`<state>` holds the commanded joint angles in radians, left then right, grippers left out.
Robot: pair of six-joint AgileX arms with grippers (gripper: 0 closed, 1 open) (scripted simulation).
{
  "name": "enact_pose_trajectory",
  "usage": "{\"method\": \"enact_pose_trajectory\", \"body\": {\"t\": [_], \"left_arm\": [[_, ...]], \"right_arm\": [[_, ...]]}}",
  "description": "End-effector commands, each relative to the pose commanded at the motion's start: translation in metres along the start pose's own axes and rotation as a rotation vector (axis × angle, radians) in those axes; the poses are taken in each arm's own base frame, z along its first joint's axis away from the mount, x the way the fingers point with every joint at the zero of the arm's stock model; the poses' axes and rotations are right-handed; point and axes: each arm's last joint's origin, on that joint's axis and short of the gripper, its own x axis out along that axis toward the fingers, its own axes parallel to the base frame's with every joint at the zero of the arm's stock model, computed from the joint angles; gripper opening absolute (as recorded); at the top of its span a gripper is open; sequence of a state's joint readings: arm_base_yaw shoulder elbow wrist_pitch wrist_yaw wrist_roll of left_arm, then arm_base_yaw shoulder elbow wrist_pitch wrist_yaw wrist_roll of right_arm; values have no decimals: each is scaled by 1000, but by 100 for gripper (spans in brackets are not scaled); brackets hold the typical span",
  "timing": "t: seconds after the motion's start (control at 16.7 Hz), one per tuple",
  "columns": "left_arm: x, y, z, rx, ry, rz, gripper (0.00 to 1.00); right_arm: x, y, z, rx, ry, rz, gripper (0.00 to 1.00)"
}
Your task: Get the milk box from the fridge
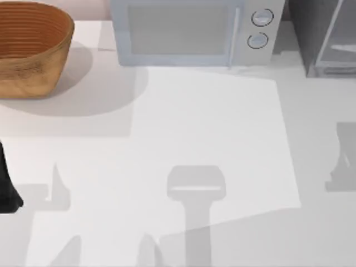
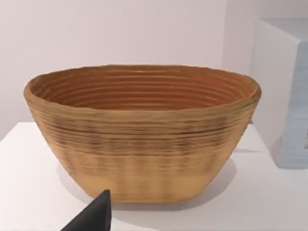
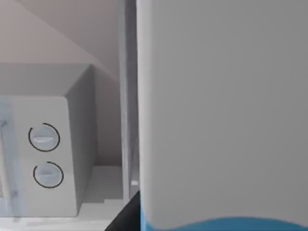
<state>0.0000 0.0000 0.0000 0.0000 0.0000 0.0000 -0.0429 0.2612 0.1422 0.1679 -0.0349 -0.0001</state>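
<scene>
Table (image 1: 211, 167): broad bare white centre, open room between the back row and the near edge. Far left edge: my left arm (image 1: 6, 186), parked; whether its claw is open I cannot tell. Back left: woven basket (image 1: 30, 47). Back centre: grey microwave (image 1: 192, 30), two knobs. Back right corner: fridge (image 1: 322, 39), dark grey, pale door panel. Right wrist view: milk box (image 3: 221, 110) close up, white face, blue band, beside the fridge frame; my right claw's grip I cannot tell
</scene>
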Motion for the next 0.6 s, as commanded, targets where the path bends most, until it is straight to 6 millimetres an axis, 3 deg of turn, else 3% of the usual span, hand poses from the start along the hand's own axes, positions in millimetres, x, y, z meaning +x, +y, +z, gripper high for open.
{"method": "enact_pose_trajectory", "body": {"t": [0.3, 0.6], "left_arm": [[0, 0, 0, 0, 0, 0, 100], [0, 0, 0, 0, 0, 0, 100]], "right_arm": [[-15, 4, -38, 6, 42, 6, 0], [-16, 4, -43, 7, 49, 7, 0]]}}
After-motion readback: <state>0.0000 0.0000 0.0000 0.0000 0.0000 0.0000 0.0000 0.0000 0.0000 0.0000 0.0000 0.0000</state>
